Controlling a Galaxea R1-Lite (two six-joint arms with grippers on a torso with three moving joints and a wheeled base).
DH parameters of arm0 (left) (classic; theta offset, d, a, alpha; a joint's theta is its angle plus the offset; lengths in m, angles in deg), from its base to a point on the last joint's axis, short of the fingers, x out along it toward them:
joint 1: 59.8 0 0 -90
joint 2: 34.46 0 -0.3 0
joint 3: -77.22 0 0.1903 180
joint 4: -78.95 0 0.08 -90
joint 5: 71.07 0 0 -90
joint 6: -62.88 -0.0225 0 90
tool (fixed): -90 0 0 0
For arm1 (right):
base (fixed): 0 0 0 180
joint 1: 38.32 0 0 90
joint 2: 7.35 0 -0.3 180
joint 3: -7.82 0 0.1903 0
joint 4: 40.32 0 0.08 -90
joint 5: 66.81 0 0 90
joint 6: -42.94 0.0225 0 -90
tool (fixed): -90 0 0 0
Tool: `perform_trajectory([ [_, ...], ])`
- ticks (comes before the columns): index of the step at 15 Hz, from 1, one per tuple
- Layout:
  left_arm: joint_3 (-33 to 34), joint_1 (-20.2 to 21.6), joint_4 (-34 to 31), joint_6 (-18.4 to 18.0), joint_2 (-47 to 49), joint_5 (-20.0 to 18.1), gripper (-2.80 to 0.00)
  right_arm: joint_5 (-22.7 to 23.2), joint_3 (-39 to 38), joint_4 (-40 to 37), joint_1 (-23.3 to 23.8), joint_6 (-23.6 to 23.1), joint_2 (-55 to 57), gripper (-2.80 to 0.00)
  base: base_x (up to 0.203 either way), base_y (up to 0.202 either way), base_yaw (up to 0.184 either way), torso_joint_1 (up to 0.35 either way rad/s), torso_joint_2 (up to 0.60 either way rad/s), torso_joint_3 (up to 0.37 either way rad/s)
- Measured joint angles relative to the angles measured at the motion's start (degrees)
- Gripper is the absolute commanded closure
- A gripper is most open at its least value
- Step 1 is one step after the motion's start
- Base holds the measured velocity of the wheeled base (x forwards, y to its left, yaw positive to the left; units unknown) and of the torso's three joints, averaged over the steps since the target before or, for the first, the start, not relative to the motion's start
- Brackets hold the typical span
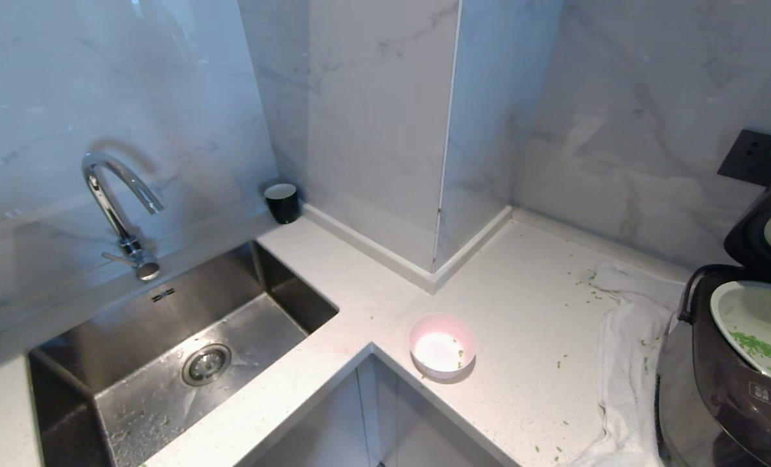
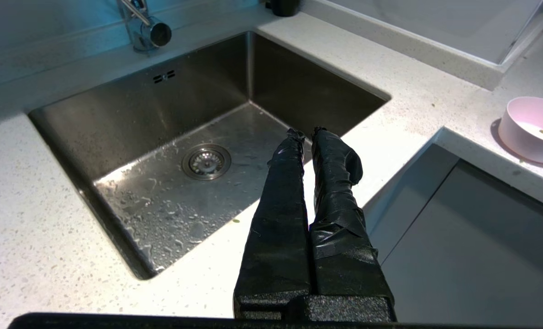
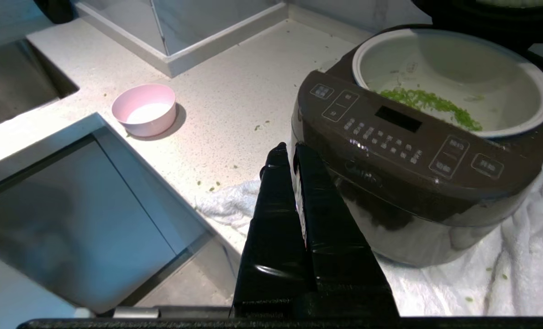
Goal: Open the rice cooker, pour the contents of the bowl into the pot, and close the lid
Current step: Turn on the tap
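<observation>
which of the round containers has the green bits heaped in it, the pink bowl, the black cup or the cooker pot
The pot inside the open rice cooker holds the green heap. The pink bowl keeps only stray flecks; the black cup shows none.

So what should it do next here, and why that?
Probably bring the right end effector, shut and empty in front of the rice cooker, up to the raised lid to push it down. The green contents already lie in the pot, and the bowl sits nearly empty on the counter.
</observation>
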Motion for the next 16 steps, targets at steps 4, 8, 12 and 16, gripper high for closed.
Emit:
perform_trajectory([
  [4,0.0,0.0,0.0,0.0,0.0,0.0,0.0,-0.4,-8.2,10.2,0.0,-4.2,0.0,0.0,0.0,0.0,0.0,0.0,0.0,0.0],
  [8,0.0,0.0,0.0,0.0,0.0,0.0,0.0,-0.7,-16.9,19.4,0.0,-8.5,0.0,0.0,0.0,0.0,0.0,0.0,0.0,0.0],
  [12,0.0,-0.1,0.0,0.0,0.0,0.0,0.0,-2.3,-27.2,30.2,0.0,-10.0,0.0,0.0,0.0,0.0,0.0,0.0,0.0,0.0],
  [16,0.0,-0.1,0.0,0.0,0.0,0.0,0.0,-2.8,-35.3,41.5,0.0,-12.0,0.0,0.0,0.0,0.0,0.0,0.0,0.0,0.0],
])
